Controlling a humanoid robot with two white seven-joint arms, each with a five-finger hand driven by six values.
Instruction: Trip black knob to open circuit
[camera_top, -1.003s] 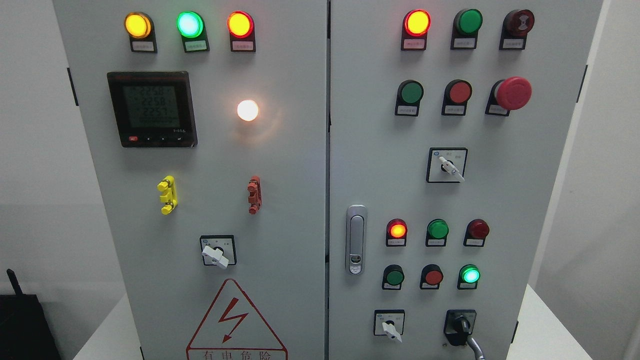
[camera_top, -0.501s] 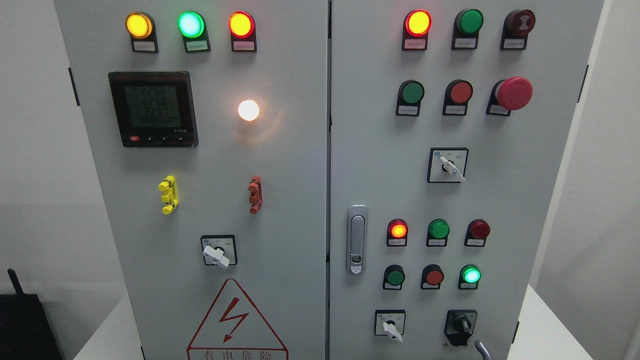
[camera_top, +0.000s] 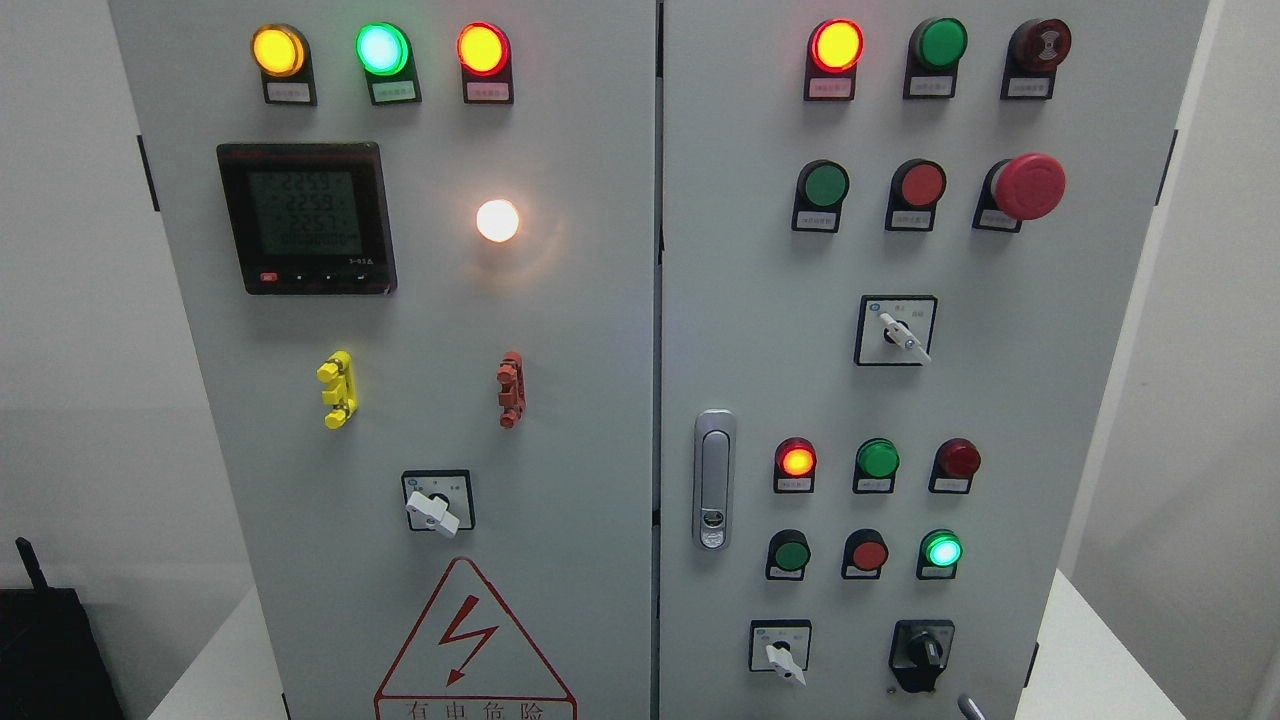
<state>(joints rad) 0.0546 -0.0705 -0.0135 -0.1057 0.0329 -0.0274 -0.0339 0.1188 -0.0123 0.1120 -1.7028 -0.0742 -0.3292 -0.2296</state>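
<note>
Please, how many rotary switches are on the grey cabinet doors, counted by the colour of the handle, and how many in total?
White-handled rotary switches on square plates: 3
Black rotary knob at the lower right of the right door: 1
Total: 4

From my remote seat I see a cabinet (camera_top: 600, 330) of smooth, matt grey painted metal. The black knob (camera_top: 925, 652) looks like glossy plastic, as does the red mushroom button (camera_top: 1028, 186). The door latch (camera_top: 713, 478) shines like brushed metal. The meter (camera_top: 306, 217) has a glossy dark face.
</note>
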